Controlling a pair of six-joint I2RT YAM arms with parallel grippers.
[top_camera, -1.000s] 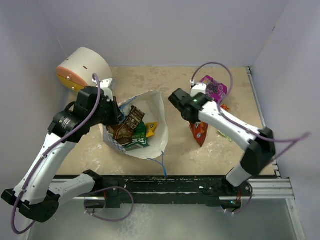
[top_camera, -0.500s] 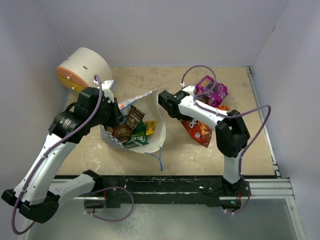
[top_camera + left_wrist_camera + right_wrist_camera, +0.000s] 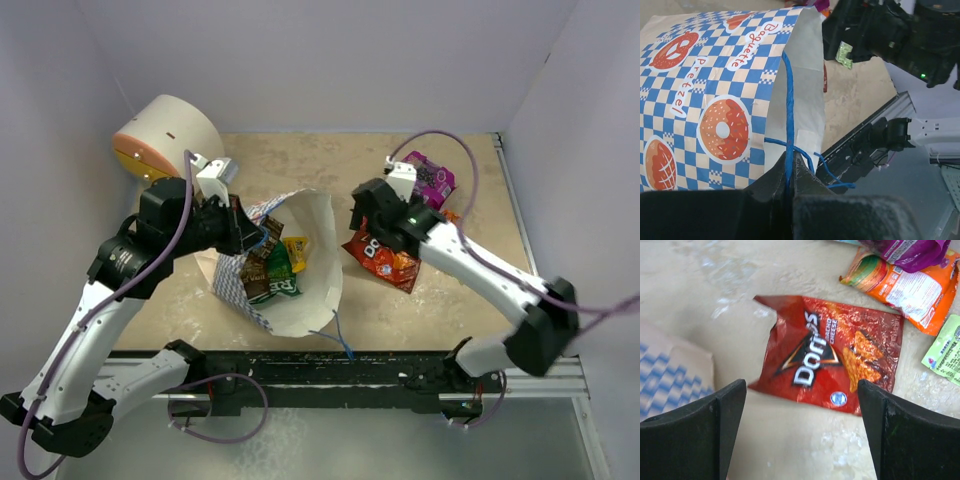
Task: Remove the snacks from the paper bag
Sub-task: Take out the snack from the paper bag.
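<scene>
The white paper bag [image 3: 322, 232] with its blue chequered band [image 3: 705, 100] lies tilted with its mouth open. A brown [image 3: 256, 287], a green [image 3: 281, 263] and a yellow [image 3: 297, 250] snack show inside. My left gripper [image 3: 250, 233] [image 3: 789, 167] is shut on the bag's blue cord handle [image 3: 788, 100] at the rim. My right gripper [image 3: 372, 222] [image 3: 801, 392] hangs open well above the red Doritos bag [image 3: 385, 260] [image 3: 832, 352], which lies flat on the table. A purple pouch [image 3: 433, 178] [image 3: 910, 250], an orange packet [image 3: 905, 282] and a light-green one [image 3: 945, 350] lie beyond it.
A big cream cylinder with an orange end [image 3: 165, 135] stands at the back left, close behind the left arm. Walls close the table on three sides. A black rail [image 3: 330, 365] runs along the near edge. The right arm [image 3: 890, 35] hangs beside the bag's mouth.
My right gripper has gone from shut to open, and the Doritos bag now lies flat on the table beneath it. The paper bag has shifted a little in my left gripper's hold.
</scene>
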